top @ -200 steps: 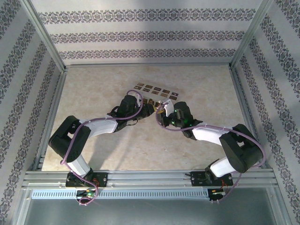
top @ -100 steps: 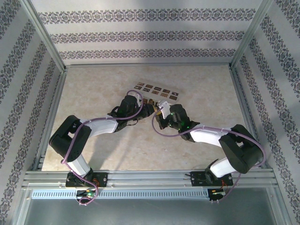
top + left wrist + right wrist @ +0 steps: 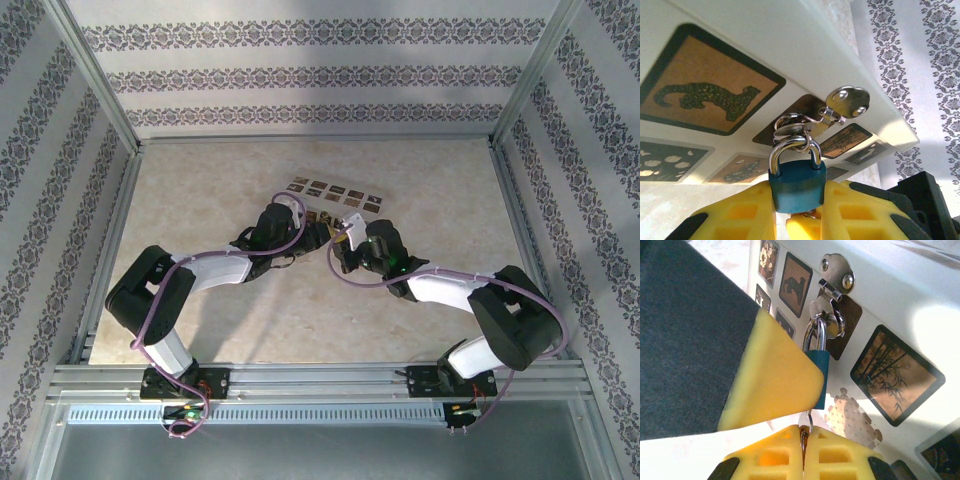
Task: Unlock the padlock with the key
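Two claws sat close together at the front of the cream box point(image 3: 335, 190), near the middle of the worktop point(image 3: 440, 180). Your left claw point(image 3: 797, 212) was closed partway around the padlock point(image 3: 797, 182), with its yellow fingers point(image 3: 740, 212) pressing the blue body from both sides. The padlock hung below the silvery hasp point(image 3: 847, 100) on the box's face. Its shackle point(image 3: 774, 156) passed through the hasp's metal loop, and both shackle legs ran down into the body. Your right claw point(image 3: 804, 452) sat just beneath the padlock with its fingers drawn fully together. They pinched a thin metal piece, the key point(image 3: 803, 434), right at the padlock's underside. A small wire ring point(image 3: 809, 419) showed just above that pinch. In the right wrist view, one finger of the left claw covered the padlock's left side. You could not tell how deep the key sat in the lock.
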Robot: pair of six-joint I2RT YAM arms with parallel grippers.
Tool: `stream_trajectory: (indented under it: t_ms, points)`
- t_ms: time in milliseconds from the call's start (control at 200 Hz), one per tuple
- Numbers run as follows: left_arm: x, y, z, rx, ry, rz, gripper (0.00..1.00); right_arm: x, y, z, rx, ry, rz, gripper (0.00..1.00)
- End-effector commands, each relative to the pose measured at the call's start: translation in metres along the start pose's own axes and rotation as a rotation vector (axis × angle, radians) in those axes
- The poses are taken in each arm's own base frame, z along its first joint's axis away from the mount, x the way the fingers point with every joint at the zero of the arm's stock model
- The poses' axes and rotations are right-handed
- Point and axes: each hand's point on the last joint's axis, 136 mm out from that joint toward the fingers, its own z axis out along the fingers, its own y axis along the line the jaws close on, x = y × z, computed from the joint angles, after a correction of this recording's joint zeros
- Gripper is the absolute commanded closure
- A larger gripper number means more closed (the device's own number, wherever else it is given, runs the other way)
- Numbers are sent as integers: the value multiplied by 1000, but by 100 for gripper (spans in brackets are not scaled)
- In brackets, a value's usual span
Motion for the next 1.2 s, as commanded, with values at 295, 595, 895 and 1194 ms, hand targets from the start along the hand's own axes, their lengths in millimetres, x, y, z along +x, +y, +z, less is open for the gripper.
stream_trajectory:
  t_ms: [295, 595, 895, 1194]
  points:
    - [32, -9, 8, 70, 120, -5, 77, -88, 33, -19, -170, -303, -27, 100]
    - [34, -3, 13, 67, 123, -26, 77, -60, 20, -8, -119, -247, -2, 100]
    - [39, 9, 23, 60, 130, -59, 77, -25, 5, 1, -70, -197, 85, 100]
    - [43, 20, 28, 59, 125, -93, 70, 8, -6, 5, -35, -156, 203, 100]
